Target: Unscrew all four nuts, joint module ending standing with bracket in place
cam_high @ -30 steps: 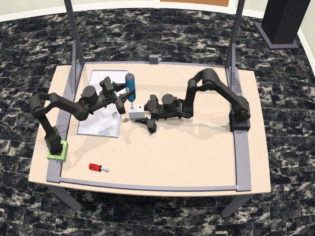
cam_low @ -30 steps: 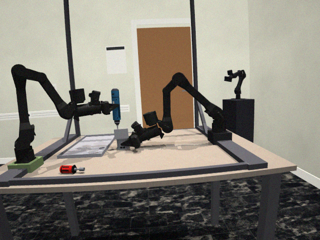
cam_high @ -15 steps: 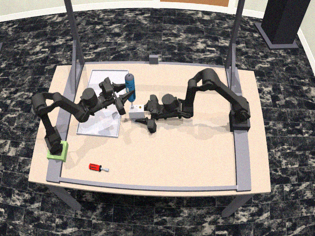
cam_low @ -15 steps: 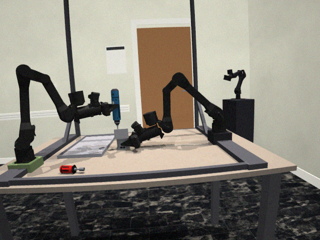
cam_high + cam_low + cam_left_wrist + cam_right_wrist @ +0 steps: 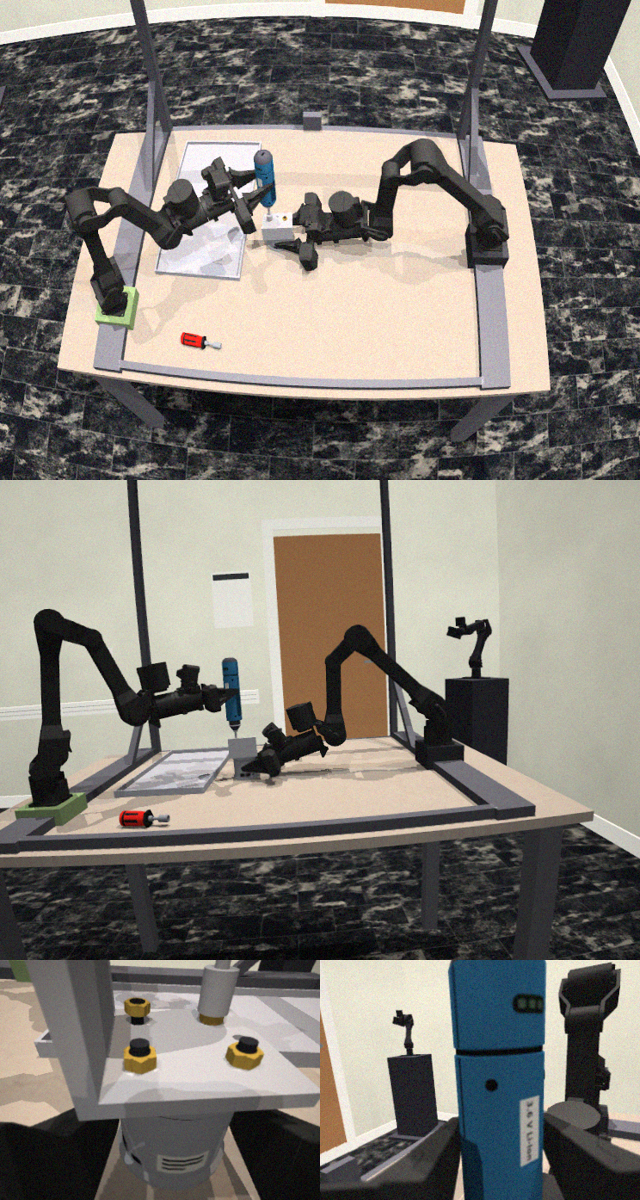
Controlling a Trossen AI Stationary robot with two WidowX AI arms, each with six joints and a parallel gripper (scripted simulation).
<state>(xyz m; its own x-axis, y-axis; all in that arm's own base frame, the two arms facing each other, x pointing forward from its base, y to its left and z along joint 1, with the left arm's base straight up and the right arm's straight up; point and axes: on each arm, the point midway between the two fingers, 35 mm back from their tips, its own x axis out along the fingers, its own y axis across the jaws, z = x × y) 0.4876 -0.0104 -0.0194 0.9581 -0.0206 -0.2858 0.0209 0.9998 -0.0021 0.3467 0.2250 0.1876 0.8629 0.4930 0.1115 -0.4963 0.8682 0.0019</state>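
Observation:
My left gripper (image 5: pixel 283 233) (image 5: pixel 173 1098) is shut on the grey joint module (image 5: pixel 173 1156), which stands upright. The light grey bracket (image 5: pixel 277 233) (image 5: pixel 242 747) (image 5: pixel 186 1087) sits on top, its wall upright. My right gripper (image 5: pixel 235 692) (image 5: pixel 499 1122) is shut on the blue nut driver (image 5: pixel 262 166) (image 5: pixel 230 673) (image 5: pixel 502 1068), held upright. Its socket (image 5: pixel 217 992) is over the far right nut (image 5: pixel 211 1020); gold shows beneath. The far left nut (image 5: pixel 137 1007) is high on its stud. The near left nut (image 5: pixel 139 1061) and near right nut (image 5: pixel 244 1057) sit low, studs poking through.
A shallow tray (image 5: pixel 199 274) (image 5: pixel 160 792) lies beside the module, partly under the right arm. A red screwdriver (image 5: pixel 193 340) (image 5: pixel 135 819) lies near the table's front edge. A green block (image 5: pixel 130 310) (image 5: pixel 72 808) is under the right arm's base.

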